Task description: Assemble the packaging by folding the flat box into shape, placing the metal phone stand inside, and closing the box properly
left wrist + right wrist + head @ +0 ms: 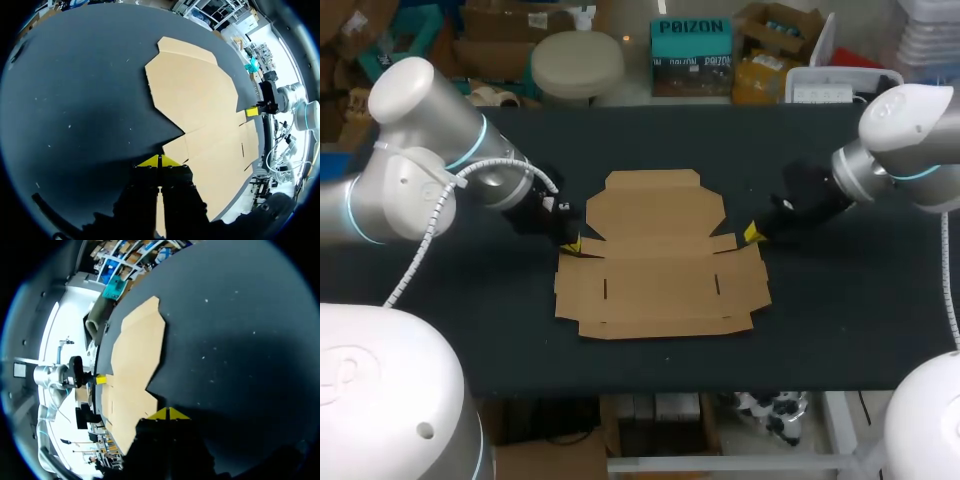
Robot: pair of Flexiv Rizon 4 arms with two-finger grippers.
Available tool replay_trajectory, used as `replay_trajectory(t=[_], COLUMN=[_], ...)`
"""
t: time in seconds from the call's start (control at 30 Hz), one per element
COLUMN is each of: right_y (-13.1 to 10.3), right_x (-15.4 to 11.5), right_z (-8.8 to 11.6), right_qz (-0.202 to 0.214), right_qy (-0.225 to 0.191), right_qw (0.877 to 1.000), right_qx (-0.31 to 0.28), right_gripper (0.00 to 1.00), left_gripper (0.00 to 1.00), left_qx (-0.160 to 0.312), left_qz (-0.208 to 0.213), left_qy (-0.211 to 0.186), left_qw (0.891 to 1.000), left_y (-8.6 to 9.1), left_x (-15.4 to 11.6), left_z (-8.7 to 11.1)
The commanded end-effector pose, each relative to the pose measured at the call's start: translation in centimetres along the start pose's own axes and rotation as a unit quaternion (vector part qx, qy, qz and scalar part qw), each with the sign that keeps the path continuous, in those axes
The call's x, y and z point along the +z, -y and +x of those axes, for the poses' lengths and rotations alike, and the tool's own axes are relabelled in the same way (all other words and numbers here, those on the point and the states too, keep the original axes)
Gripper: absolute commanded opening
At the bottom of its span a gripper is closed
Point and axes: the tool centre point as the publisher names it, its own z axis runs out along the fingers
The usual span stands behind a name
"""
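Flat box [660, 255] lies unfolded mid-frame on the table [840, 330], narrower lid panel toward the top, wider base toward the bottom. Left gripper [572, 243] is at the notch on its left edge and right gripper [752, 232] at the matching notch on its right edge. So the box lies straight between them, with the notch-to-notch line running left-right. Neither arm is nearer. Both pairs of tips are pinched together with nothing held. Can't tell if they touch the card. Phone stand not in view.

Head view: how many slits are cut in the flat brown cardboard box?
2. Both are in the lower panel of the flat brown cardboard box: one slit towards my left arm, the other slit towards my right. Finer cuts may not show.
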Motion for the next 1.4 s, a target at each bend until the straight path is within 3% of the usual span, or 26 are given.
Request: replay_trajectory(t=[0.03, 0.97, 1.4], right_y=[-0.3, -0.7, -0.6], right_x=[0.5, 2.1, 2.4], right_z=[-0.1, 0.0, 0.6], right_qz=[0.003, 0.012, 0.012], right_qy=[-0.003, -0.010, -0.017], right_qw=[1.000, 1.000, 1.000], right_qx=[-0.002, -0.002, -0.004], right_gripper=[0.00, 0.00, 0.00], left_gripper=[0.00, 0.00, 0.00], left_qx=[-0.001, -0.028, -0.025], left_qz=[0.001, 0.006, 0.003], left_qy=[-0.002, -0.006, -0.028], left_qw=[1.000, 1.000, 0.999], left_y=[0.0, 0.3, -0.2], left_x=[0.3, 1.1, 1.4], left_z=[0.0, -1.9, -1.3])
